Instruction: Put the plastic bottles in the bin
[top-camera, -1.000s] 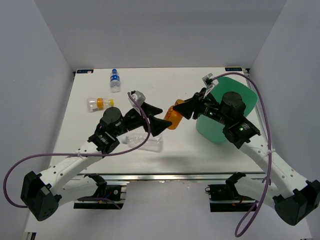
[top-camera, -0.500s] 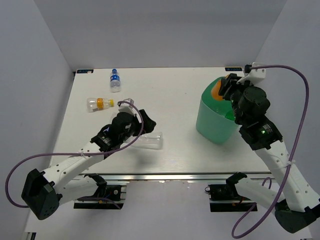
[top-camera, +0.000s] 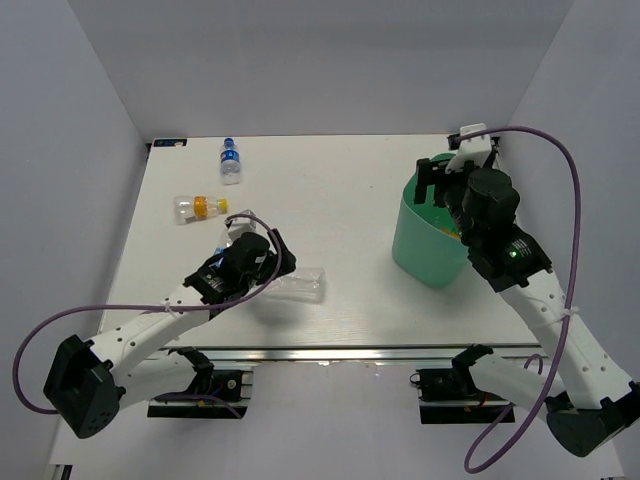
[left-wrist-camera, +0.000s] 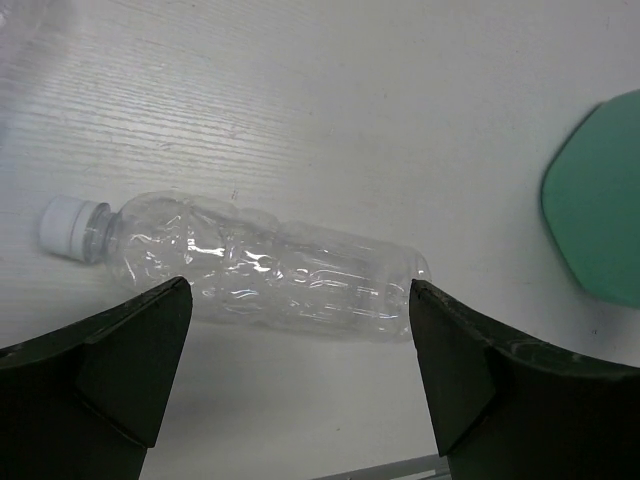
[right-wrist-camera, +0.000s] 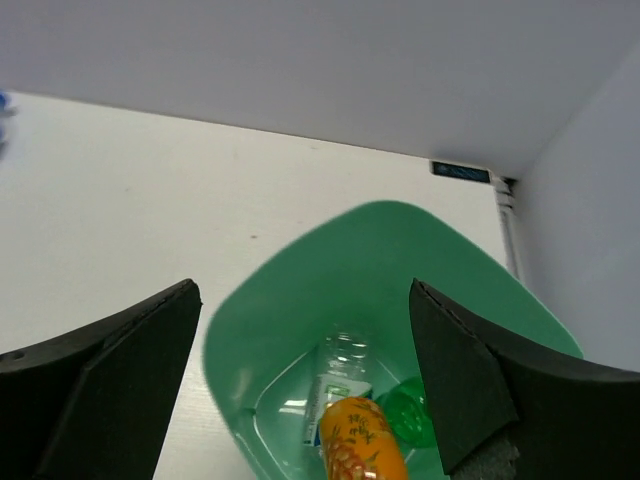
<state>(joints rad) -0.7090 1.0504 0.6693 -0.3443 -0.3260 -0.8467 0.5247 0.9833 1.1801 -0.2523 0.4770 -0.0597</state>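
Right tool (right-wrist-camera: 303, 290) hangs over the bin (top-camera: 413, 250), fingers spread wide, nothing between them. Right wrist view looks at a slant into the bin: orange bottle (right-wrist-camera: 360, 440) lies on the bottom, touching a clear bottle (right-wrist-camera: 340, 368) beside it. Green bottle (right-wrist-camera: 410, 415) sits just right of the orange one. All three are inside and free of the tool.

Bin stands at the right side of the tabletop (top-camera: 340, 195), toward the far edge. It looks tilted in the top view, open mouth up.

Left tool (left-wrist-camera: 300, 295) is low over the tabletop near the front edge, left of centre. Fingers are spread wide and hold nothing. Plain bottle (left-wrist-camera: 270, 270) lies on its side just ahead of the fingertips, spanning most of the gap between them. Its white cap (left-wrist-camera: 68, 225) points to the left in the wrist view. Cannot tell whether the fingers touch the bottle; it looks apart. The bottle is crumpled-looking, clear, no label seen.

Two more bottles lie on the far left of the tabletop, well apart from both tools. Blue-label bottle (top-camera: 231, 160) is near the back edge. Orange-band bottle (top-camera: 197, 207) lies on its side nearer the front and a bit left of it.

Three bottles in the bin, four out on the tabletop.
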